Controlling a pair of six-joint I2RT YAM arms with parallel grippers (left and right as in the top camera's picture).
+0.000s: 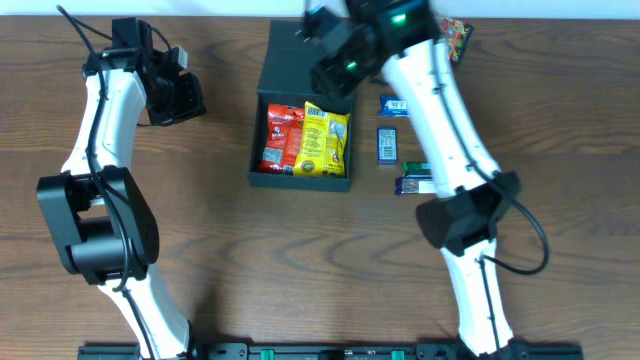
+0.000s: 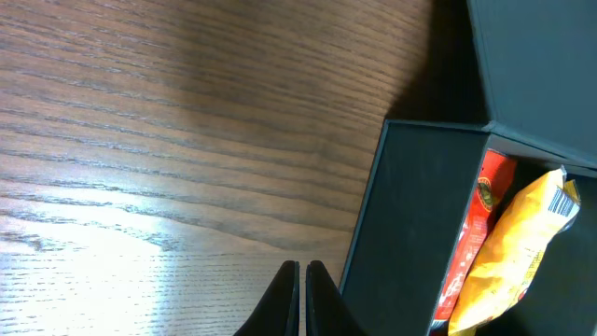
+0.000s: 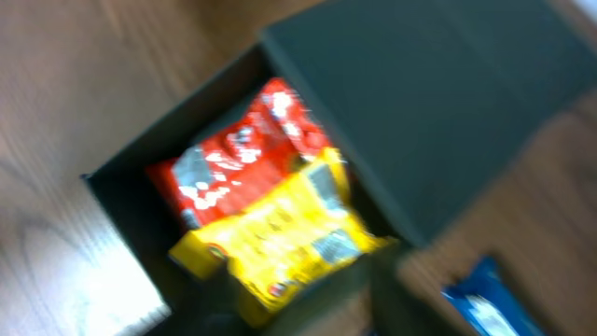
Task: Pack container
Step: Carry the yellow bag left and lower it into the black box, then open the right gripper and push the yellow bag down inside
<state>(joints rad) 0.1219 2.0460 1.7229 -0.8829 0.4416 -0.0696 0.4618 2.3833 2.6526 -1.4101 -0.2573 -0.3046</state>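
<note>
Packing looks partway done. The container sits mid-table with its flap lid thrown back, and it holds a red packet and a yellow packet side by side. The right gripper hangs over the box's far end; its fingers cannot be made out (the wrist view is blurred). The left gripper is pinched shut on nothing, above bare wood beside the box. Next is probably the right gripper dropping down into the box.
</note>
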